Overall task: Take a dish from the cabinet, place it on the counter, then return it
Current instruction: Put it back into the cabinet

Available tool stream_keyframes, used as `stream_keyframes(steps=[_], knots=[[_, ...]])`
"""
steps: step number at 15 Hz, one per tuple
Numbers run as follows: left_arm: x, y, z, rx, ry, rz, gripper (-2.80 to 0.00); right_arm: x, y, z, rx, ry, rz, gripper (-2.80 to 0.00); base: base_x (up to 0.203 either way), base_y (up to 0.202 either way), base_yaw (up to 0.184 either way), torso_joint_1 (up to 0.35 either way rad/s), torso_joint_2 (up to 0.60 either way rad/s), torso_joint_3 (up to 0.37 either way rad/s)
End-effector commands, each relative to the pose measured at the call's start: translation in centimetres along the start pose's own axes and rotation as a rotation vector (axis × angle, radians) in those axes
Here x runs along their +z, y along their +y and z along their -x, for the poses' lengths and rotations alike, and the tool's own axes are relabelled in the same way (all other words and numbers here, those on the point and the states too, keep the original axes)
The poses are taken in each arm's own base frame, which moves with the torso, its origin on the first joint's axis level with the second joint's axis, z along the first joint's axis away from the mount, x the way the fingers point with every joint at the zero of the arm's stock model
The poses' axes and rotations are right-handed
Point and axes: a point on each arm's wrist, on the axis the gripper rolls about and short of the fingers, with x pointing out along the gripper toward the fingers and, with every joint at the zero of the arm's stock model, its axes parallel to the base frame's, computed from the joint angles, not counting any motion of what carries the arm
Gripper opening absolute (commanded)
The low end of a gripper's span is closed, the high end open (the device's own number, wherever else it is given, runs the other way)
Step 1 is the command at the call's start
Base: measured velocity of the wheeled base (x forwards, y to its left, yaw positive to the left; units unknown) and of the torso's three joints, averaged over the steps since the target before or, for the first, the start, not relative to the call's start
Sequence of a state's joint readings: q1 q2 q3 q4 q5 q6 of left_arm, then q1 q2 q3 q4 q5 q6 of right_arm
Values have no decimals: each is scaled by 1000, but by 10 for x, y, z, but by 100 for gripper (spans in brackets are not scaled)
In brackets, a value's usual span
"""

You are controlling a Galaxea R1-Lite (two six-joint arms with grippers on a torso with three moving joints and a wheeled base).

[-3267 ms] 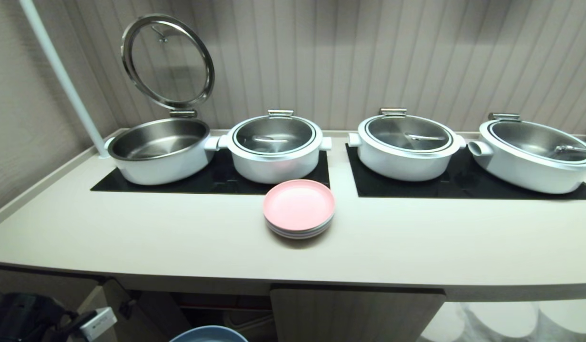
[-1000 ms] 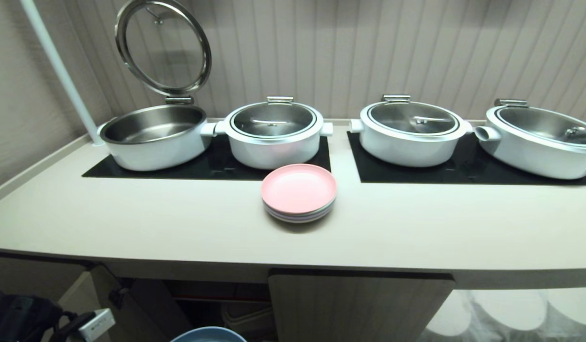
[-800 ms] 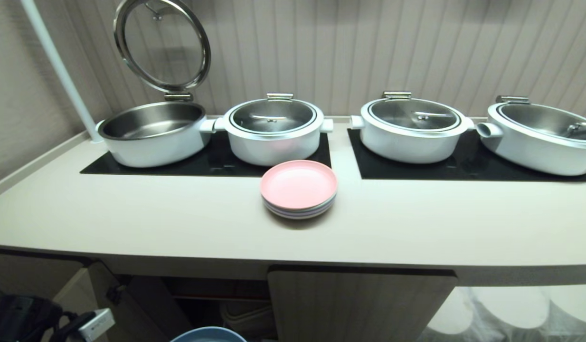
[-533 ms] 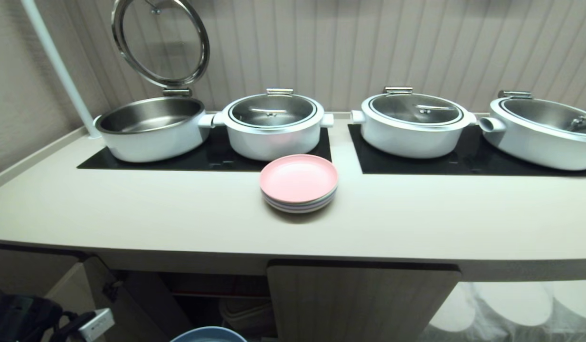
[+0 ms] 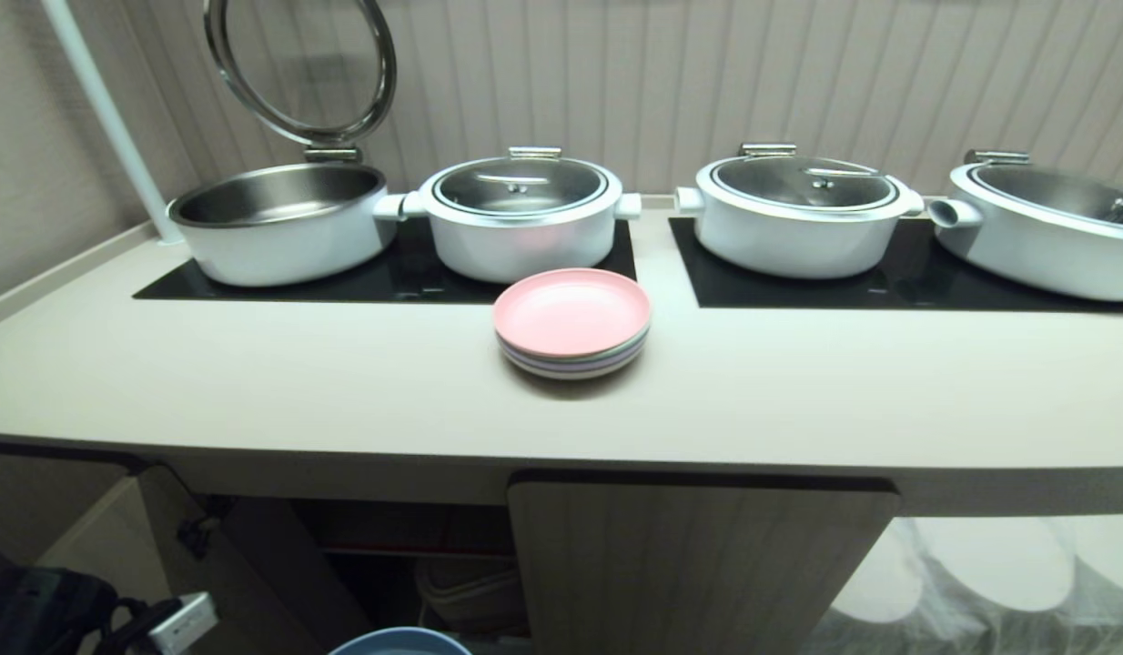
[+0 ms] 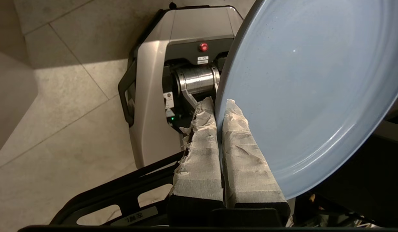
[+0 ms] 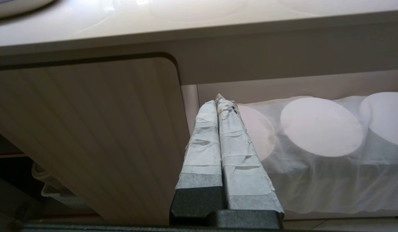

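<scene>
- L gripper (image 6: pixel 219 106): taped fingers pinched the blue dish (image 6: pixel 312 96) by its rim, low in frame, below bench (image 5: pixel 343 400) level.
- R gripper (image 7: pixel 220 103): fingers pressed together, empty, by the cabinet (image 5: pixel 698 564) door.
- To do it well: prob keep dish level, clear bench's front edge.
- Pink-topped plate stack (image 5: pixel 571 323) mid-bench, pots (image 5: pixel 521 214) behind: pick a free spot.
</scene>
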State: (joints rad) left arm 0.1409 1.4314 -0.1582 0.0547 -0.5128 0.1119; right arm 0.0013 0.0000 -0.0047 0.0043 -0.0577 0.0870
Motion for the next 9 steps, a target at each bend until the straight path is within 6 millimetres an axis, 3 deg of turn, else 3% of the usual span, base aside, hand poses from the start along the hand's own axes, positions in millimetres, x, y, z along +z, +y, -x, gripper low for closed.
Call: stream_keyframes(steps=[1,9], knots=[[-1,-1,1,-2,-9,-6,-280,0,0,0,0,1,0,-280,0,0,0,-216,468,246],[-1,-1,1,-2,-8,-4,-280,0,0,0,-1,2,0,-280,0,0,0,-242,541,292]])
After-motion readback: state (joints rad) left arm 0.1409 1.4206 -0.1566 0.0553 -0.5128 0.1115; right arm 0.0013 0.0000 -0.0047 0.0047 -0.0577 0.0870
